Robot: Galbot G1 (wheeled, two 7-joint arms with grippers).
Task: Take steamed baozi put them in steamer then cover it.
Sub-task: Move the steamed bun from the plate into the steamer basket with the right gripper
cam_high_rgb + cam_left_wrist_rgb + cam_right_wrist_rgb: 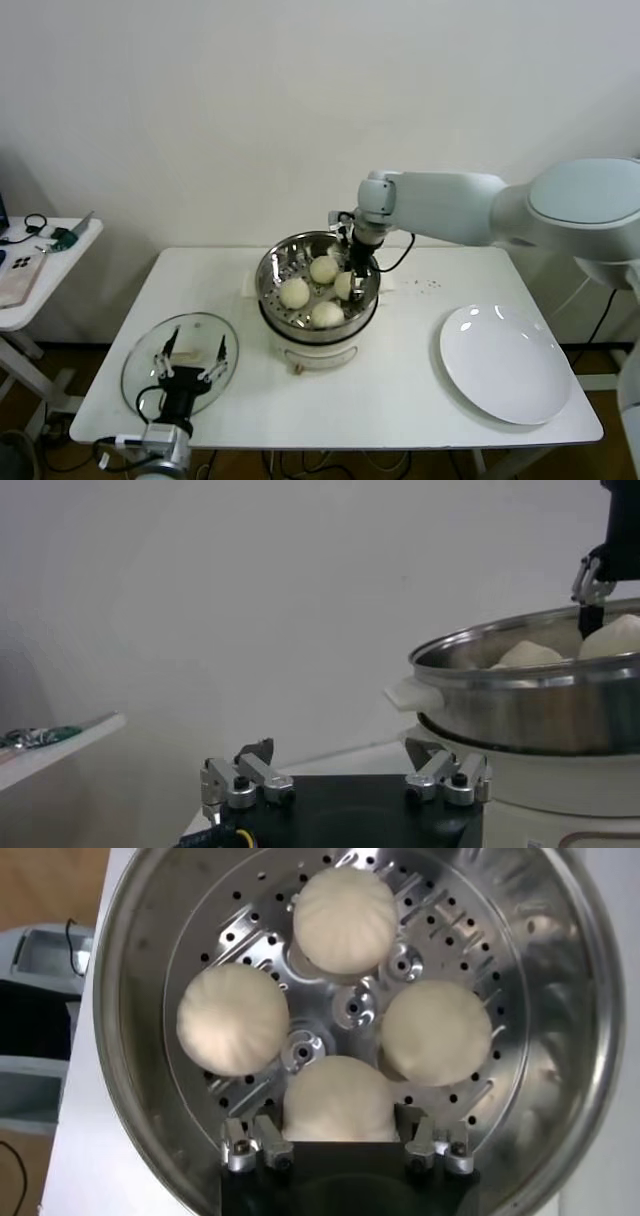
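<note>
The steamer (268, 272) stands mid-table on its white pot base (312, 352), with several cream baozi (295, 292) on its perforated floor (345, 1003). My right gripper (350, 282) reaches down inside the basket on its right side. It is shut on the baozi (338, 1098) nearest the rim, a finger (268, 1138) pressed against each flank. The cover (140, 372), a clear glass lid, lies flat at the table's front left. My left gripper (190, 352) hovers well above it, open and empty; its fingers (262, 752) point level toward the back wall.
A large white plate (510, 362) lies at the table's right. A small side table (45, 262) with a phone and cables stands off to the left. The white wall runs close behind the table.
</note>
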